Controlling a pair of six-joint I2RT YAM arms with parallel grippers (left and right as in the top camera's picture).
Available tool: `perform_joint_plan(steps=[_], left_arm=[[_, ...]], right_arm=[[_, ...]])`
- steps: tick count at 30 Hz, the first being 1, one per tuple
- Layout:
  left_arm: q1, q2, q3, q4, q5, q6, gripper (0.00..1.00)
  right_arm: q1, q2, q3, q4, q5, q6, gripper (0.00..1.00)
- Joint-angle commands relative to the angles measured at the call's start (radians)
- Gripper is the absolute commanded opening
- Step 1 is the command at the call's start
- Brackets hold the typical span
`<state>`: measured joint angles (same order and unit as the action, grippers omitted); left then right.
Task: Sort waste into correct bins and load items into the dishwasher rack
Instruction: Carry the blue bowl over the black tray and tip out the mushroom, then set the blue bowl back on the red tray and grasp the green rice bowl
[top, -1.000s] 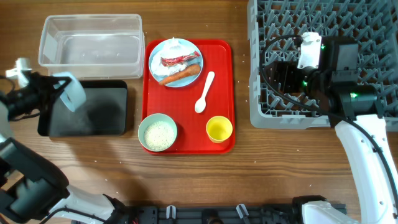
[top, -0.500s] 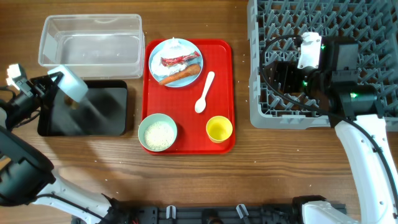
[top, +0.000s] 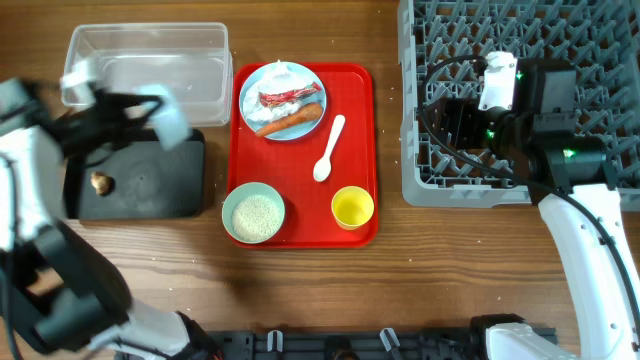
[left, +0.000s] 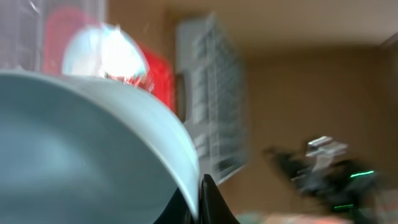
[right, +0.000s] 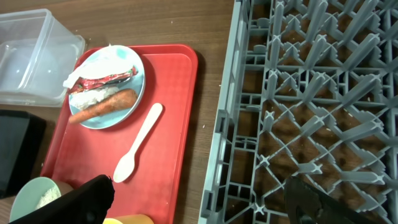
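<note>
My left gripper (left: 198, 198) pinches the rim of a pale bowl (top: 172, 125), held in the air over the edge where the clear tub (top: 140, 70) meets the black tray (top: 150, 190). A brown lump (top: 99, 182) lies in that tray. The grip is on one thin rim only, so I fear the bowl may slip or knock the tub wall. If it swings too far right, it could hit the plate (top: 247, 105) or cup (top: 352, 207) on the red tray (top: 360, 150). My right gripper (right: 199, 190) hangs over the rack, fingers spread wide and holding nothing; the arms could meet there.
</note>
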<state>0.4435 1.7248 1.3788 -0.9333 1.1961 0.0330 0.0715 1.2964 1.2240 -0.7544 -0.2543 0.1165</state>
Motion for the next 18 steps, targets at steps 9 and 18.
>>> perform_joint_plan(steps=[9,18], left_arm=[[-0.789,0.033,-0.005,0.008,-1.115,-0.050,0.04],[-0.866,0.170,-0.005,0.029,-1.155,-0.049,0.17]], right_arm=[[0.004,0.007,0.018,0.002,-0.016,0.018,0.91],[0.004,0.007,0.018,0.001,-0.016,0.018,0.91]])
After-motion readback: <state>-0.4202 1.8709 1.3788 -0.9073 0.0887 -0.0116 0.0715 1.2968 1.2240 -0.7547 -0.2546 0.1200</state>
